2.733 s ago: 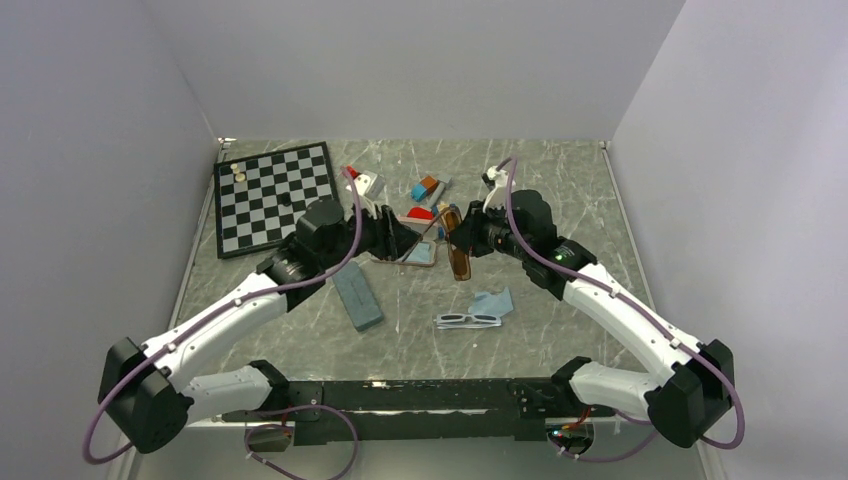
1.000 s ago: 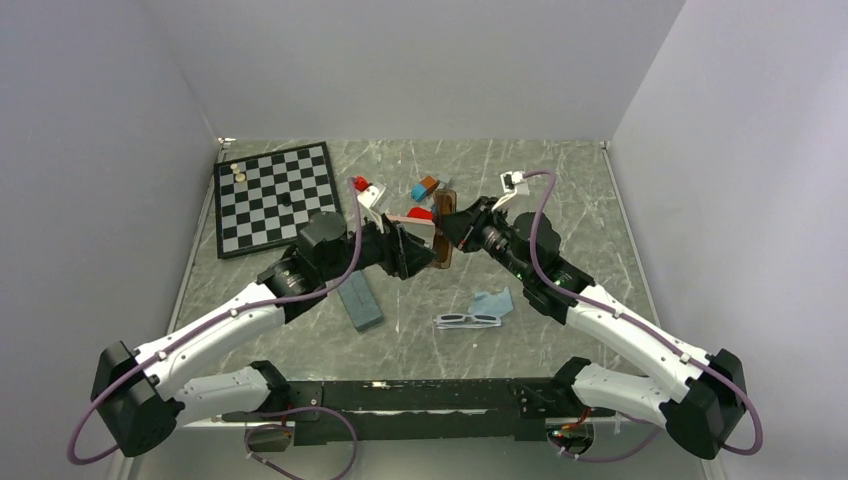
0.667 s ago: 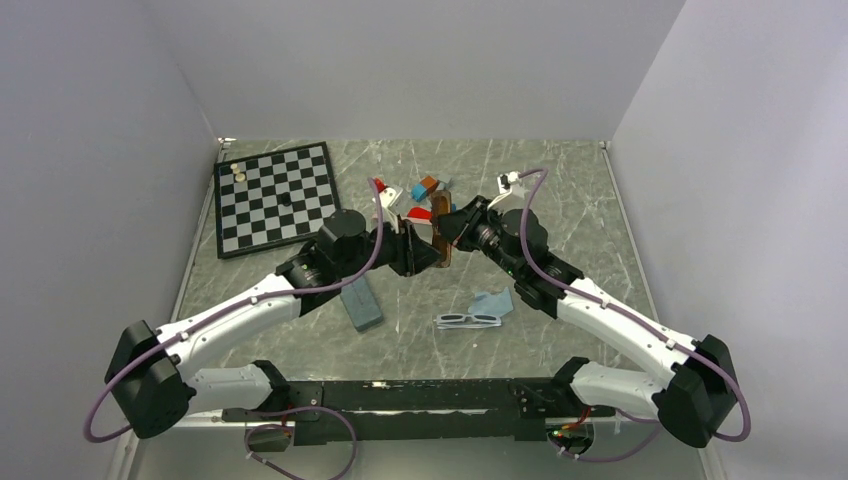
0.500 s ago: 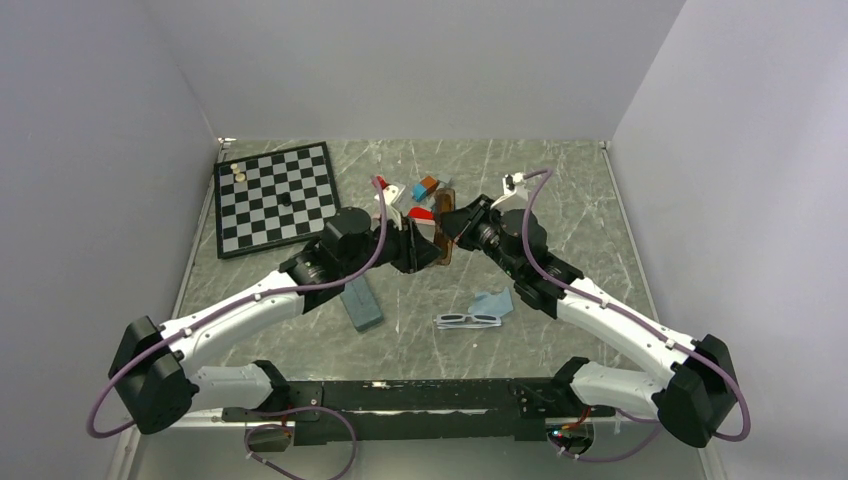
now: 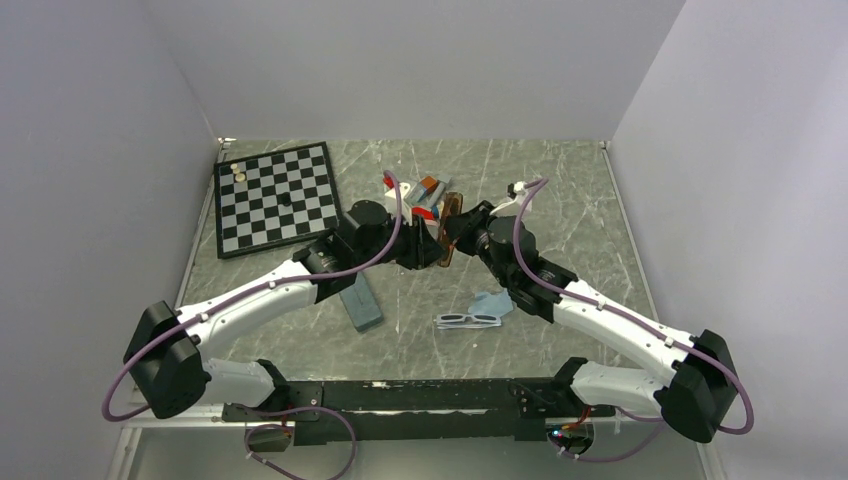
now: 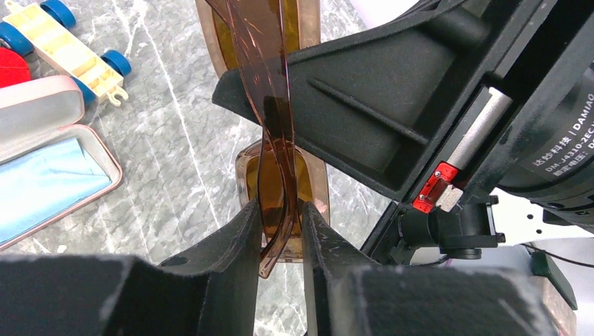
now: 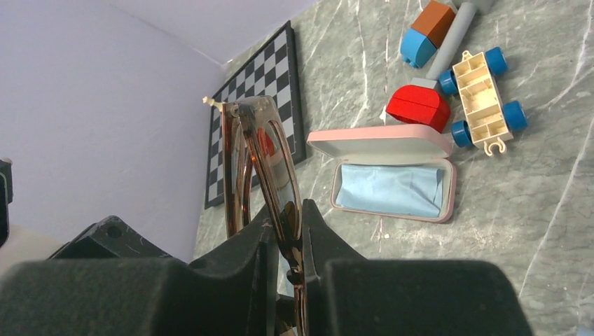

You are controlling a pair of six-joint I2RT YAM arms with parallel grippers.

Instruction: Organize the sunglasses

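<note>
The reddish-brown sunglasses [image 5: 449, 224] are held in the air between both grippers above the table's middle. My right gripper [image 5: 459, 232] is shut on their front frame, with the bridge pinched between its fingers [image 7: 286, 217]. My left gripper [image 5: 432, 246] is closed round the folded temple arms [image 6: 279, 210] from the other side. These glasses show close up in the left wrist view [image 6: 270, 105] and the right wrist view [image 7: 259, 154]. The white-grey sunglasses [image 5: 468, 320] lie folded on the table near the front, away from both grippers.
An open pink case [image 7: 392, 178] with a blue cloth inside lies under the grippers and shows in the left wrist view [image 6: 49, 168]. A slate-blue case [image 5: 358, 300], a loose blue cloth [image 5: 492, 302], a chessboard [image 5: 275, 195] and toy blocks [image 5: 425, 190] lie around.
My left gripper has moved slightly right at the glasses and closed round their temple arms. My right gripper has turned the glasses upright and shifted slightly toward the back.
</note>
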